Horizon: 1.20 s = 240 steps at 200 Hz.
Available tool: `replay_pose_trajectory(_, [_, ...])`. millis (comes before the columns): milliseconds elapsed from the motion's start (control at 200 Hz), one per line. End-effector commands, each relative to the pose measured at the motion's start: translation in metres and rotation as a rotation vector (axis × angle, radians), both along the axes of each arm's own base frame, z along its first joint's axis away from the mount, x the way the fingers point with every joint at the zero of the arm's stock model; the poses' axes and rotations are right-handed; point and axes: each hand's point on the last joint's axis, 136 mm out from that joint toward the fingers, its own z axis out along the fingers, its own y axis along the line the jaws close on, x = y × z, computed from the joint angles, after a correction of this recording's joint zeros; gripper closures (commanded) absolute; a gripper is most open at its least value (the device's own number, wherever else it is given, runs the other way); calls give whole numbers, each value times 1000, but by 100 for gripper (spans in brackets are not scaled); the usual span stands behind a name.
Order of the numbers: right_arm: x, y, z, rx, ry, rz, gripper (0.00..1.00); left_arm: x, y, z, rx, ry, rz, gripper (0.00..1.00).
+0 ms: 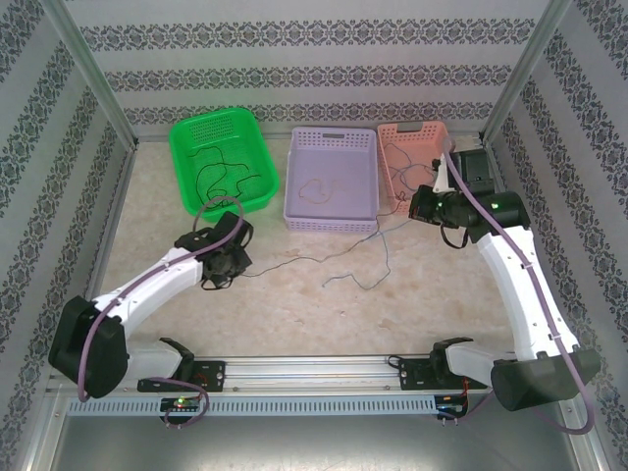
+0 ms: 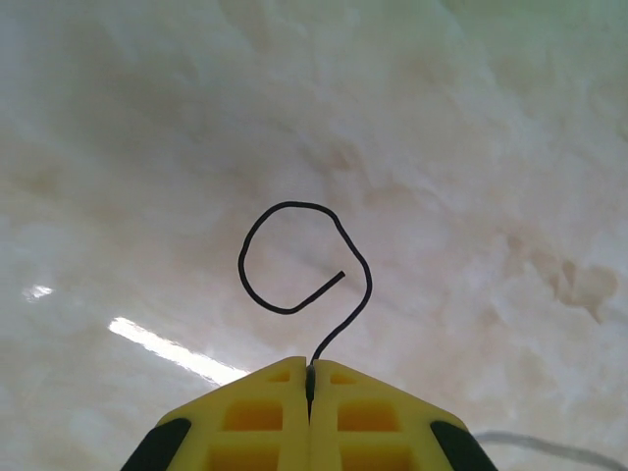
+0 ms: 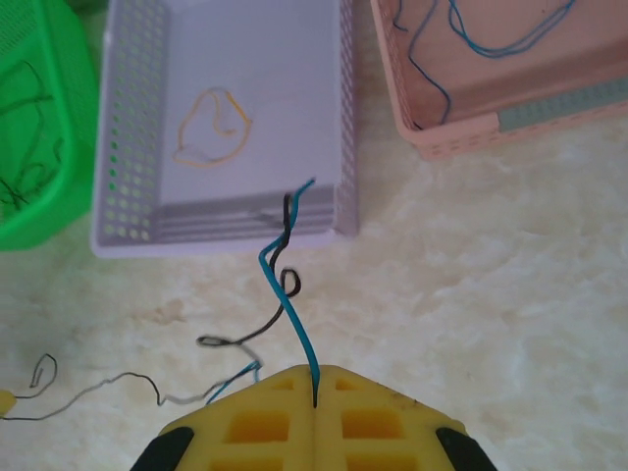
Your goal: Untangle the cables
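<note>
From above, three baskets stand in a row at the far side of the table (image 1: 294,314): one green basket (image 1: 188,167), one lilac basket (image 1: 334,145) and one pink basket (image 1: 392,167). Thin black strands lie in the green one and one pale loop in the lilac one. The cables (image 1: 304,260) stretch as a loose, squiggly line across the bare table between the two arms. The left gripper (image 1: 238,267) is low at their left end, and the right gripper (image 1: 414,207) is at their right end, just in front of the pink basket. In the left wrist view, the left gripper (image 2: 310,369) has its two yellow fingers pressed together, pinching one black wire (image 2: 257,228) that rises from the seam and curls into a single open loop over the table. In the right wrist view, the right gripper (image 3: 316,375) also has its two yellow fingers pressed together, pinching one blue wire (image 3: 294,319). One black strand twists around that blue wire just short of the lilac basket, and one pale wire (image 3: 93,390) trails off to the left on the table. Here the lilac basket holds one orange-and-pale loop, the pink basket blue strands and the green basket black ones; their counts cannot be told.
</note>
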Motion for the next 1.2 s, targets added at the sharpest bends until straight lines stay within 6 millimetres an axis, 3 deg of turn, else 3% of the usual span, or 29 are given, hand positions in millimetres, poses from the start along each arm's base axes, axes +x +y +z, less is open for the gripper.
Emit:
replay_pose_trajectory(0, [10, 15, 19, 106, -50, 35, 100, -14, 16, -6, 43, 46, -23, 100])
replay_pose_trajectory(245, [1, 52, 13, 211, -90, 174, 100, 11, -12, 5, -80, -23, -60, 100])
replay_pose_trajectory(330, [-2, 58, 12, 219, -106, 203, 100, 21, -25, 18, -128, -59, -86, 75])
replay_pose_trajectory(450, [-6, 69, 7, 235, -89, 256, 100, 43, -52, 60, -216, -203, -174, 53])
replay_pose_trajectory(595, [-9, 78, 8, 266, -74, 294, 100, 58, -95, 114, -301, -361, -359, 41])
replay_pose_trajectory(749, [-9, 87, 9, 291, -60, 327, 100, 59, -179, 166, -499, -520, -658, 39])
replay_pose_trajectory(839, [-10, 91, 10, 301, -53, 341, 100, 55, -218, 173, -521, -535, -781, 37])
replay_pose_trajectory(944, [-10, 95, 11, 314, -45, 349, 100, 55, -249, 174, -535, -554, -871, 36])
replay_pose_trajectory(1194, [-13, 100, 20, 331, -43, 368, 100, 61, -284, 156, -482, -550, -1030, 34])
